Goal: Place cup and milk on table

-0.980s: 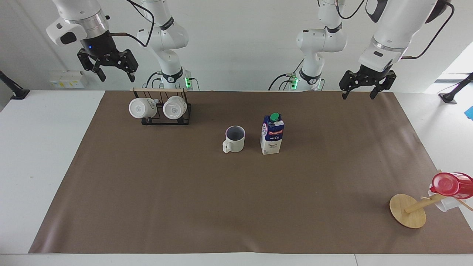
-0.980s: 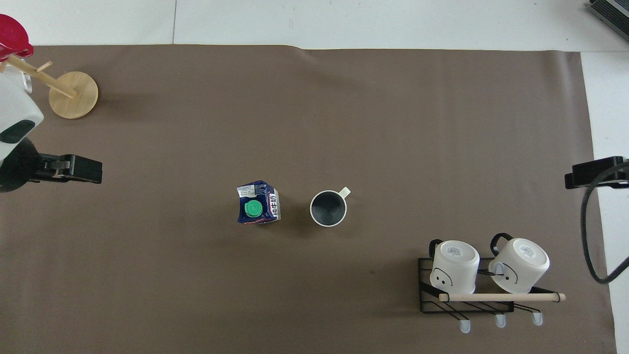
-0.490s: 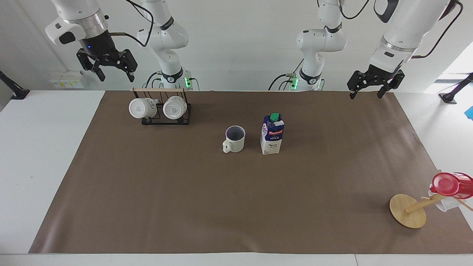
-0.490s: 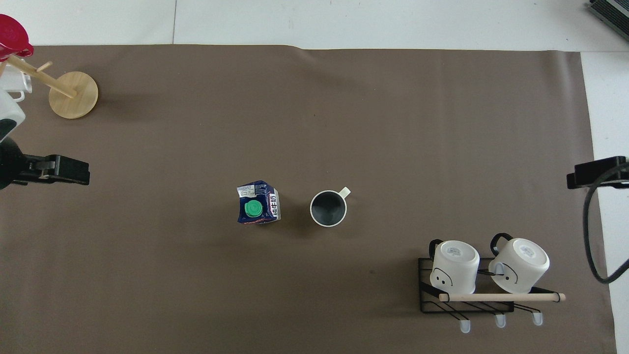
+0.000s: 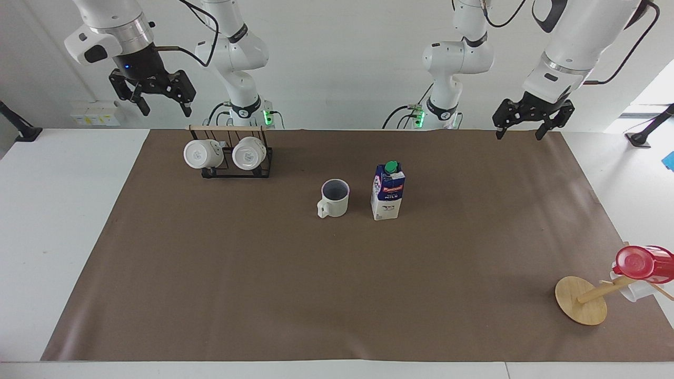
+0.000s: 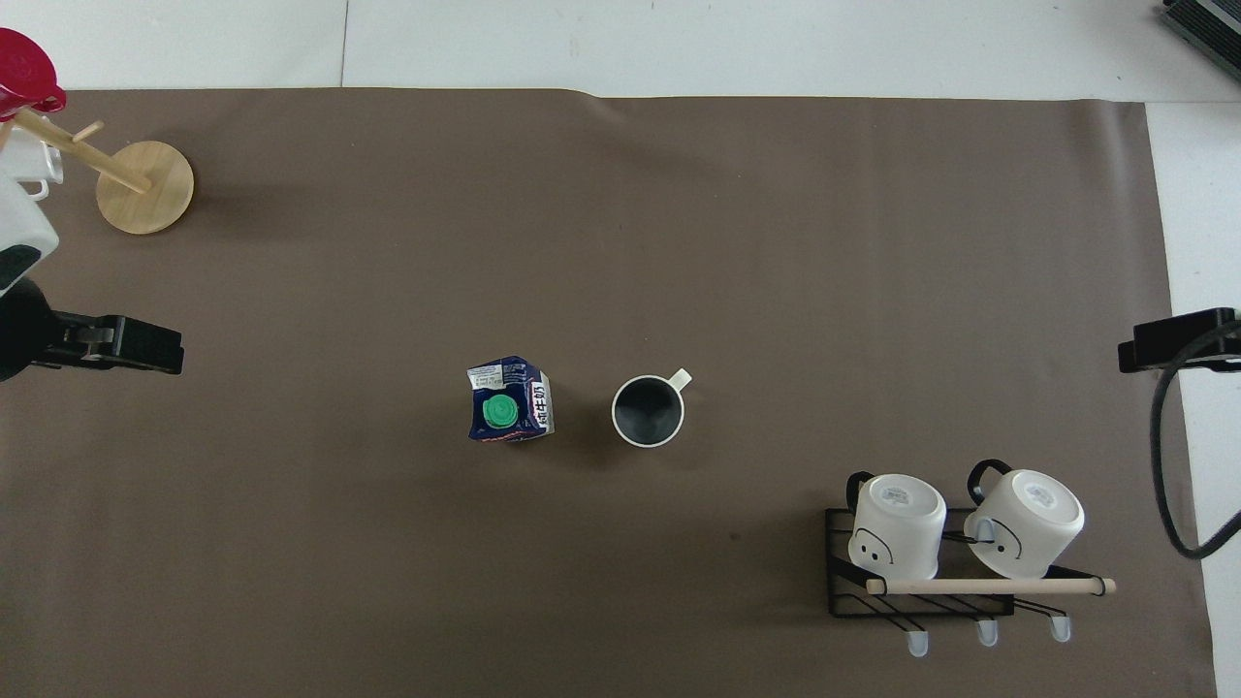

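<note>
Right gripper [image 5: 152, 105], black and two-fingered, hangs raised over the white margin of the table at the right arm's end, above and just outside the mug rack; its fingers stand wide apart and grip nothing.

Black wire mug rack with a pale wooden rail [image 5: 236, 158] stands on the brown paper close to the robots, toward the right arm's end. Two white ceramic mugs [image 5: 201, 153] lie on their sides in it, side by side.

Cream-white ceramic cup with a dark inside and a squarish loop handle [image 5: 335, 198] stands upright on the paper near the middle of the large white table with its brown paper sheet [image 5: 295, 284].

Tall white and dark-blue milk carton with a green screw cap [image 5: 387, 191] stands upright just beside the cup, toward the left arm's end, apart from it.

Left gripper [image 5: 517, 130], black and two-fingered, hangs raised over the paper, at the left arm's end; fingers spread wide, nothing between them.

Round-based wooden peg stand [image 5: 584, 300] sits farthest from the robots at the left arm's end, tilted, carrying a translucent red cup [image 5: 640, 263].
</note>
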